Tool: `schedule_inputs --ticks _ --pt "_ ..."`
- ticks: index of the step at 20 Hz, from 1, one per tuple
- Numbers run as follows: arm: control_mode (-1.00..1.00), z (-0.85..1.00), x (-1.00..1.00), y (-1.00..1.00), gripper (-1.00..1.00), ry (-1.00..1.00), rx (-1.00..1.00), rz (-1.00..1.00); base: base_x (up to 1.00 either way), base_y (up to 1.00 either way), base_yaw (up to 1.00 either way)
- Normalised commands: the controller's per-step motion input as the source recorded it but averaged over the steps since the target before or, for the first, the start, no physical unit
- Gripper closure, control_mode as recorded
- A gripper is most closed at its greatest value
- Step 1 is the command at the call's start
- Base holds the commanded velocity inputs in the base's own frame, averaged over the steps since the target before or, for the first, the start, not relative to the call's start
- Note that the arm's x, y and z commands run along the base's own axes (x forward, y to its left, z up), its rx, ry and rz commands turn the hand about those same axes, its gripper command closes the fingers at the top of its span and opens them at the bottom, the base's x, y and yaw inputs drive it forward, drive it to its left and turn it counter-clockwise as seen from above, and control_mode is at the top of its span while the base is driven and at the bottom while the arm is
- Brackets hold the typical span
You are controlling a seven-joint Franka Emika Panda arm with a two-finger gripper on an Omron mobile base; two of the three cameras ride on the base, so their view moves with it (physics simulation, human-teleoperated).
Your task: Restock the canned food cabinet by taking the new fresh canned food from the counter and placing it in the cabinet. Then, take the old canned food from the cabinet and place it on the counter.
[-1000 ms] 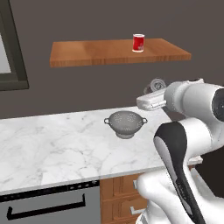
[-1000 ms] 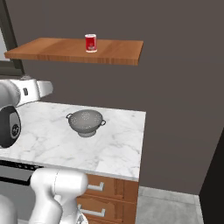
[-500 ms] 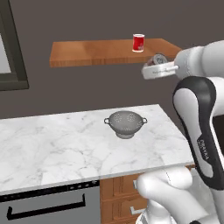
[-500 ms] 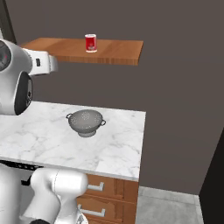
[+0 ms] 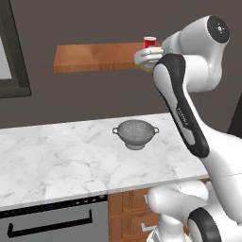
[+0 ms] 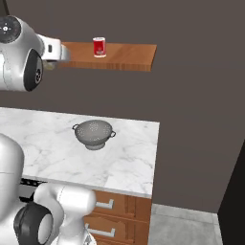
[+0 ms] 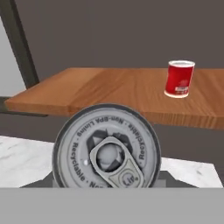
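**Claw carries one can at shelf height**

The claw (image 5: 147, 58) is clenched on the new can (image 7: 106, 146), whose grey pull-tab lid faces the hand camera, right at the claw's tips. Two cans in all: this one, and one old red can (image 7: 179, 78) standing upright on the single wooden shelf (image 7: 96, 89), beyond the claw and apart from it. One grey colander (image 5: 135, 133) sits on the marble desk (image 5: 52, 158) below. The hand view gives the held can's lid; the base views give the colander, and the right one shows drawers (image 6: 112, 210) beneath the desk.
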Motion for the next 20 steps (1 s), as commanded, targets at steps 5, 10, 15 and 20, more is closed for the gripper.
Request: schedule_inputs --ticks 5,10,15,20 --pt "-1.00 0.08 0.95 0.04 1.00 0.10 0.01 -0.08 0.00 0.00 0.00" --pt "-1.00 0.01 0.96 0.12 1.00 0.09 0.00 -0.06 0.00 0.00 0.00" --pt "-1.00 -0.02 0.86 0.10 1.00 0.11 0.00 -0.03 0.00 0.00 0.00" --pt "-1.00 -0.04 0.71 0.12 1.00 0.05 0.00 0.00 0.00 0.00 0.00"
